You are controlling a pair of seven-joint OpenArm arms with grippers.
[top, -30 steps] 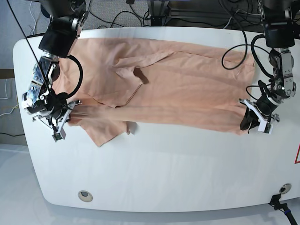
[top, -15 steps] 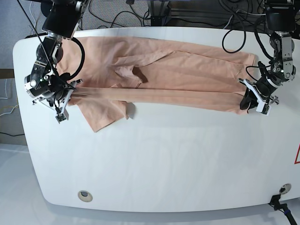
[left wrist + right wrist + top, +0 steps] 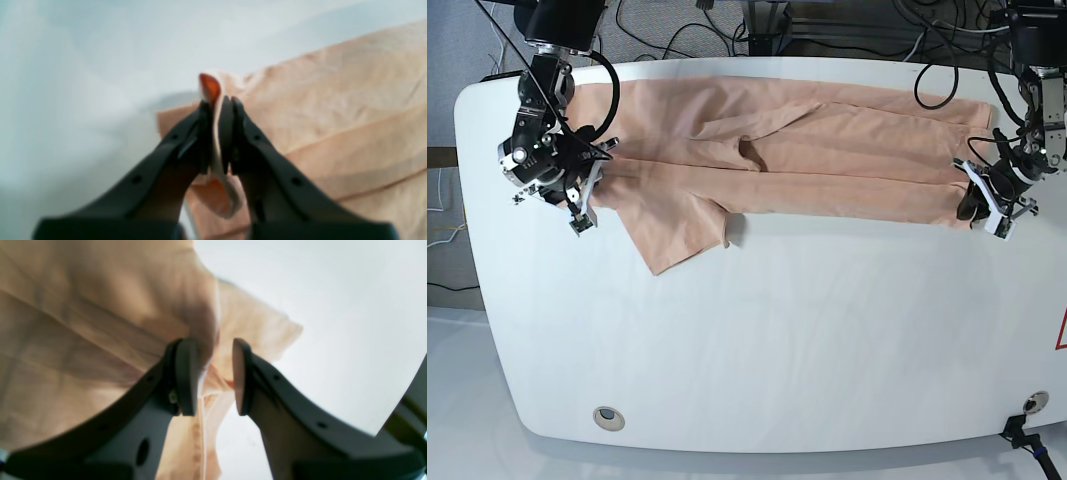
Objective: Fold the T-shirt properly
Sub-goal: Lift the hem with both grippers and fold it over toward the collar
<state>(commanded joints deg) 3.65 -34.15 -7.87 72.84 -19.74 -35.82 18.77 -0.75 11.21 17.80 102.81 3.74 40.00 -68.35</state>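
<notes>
Both grippers having carried near edge of T-shirt (image 3: 827, 160) farther back since earlier frame, fold now narrower; shirt lying as long band along far side of white table (image 3: 777, 340), one sleeve flap hanging nearer at left; left gripper (image 3: 218, 133) clamping shirt corner, fingers together on cloth; right gripper (image 3: 210, 373) with fingers slightly apart, cloth sitting between them, grip itself unclear

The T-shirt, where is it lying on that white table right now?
In the base view the T-shirt stretches along the table's far edge, between the right gripper at picture-left and the left gripper at picture-right, one sleeve hanging toward the near side.
</notes>
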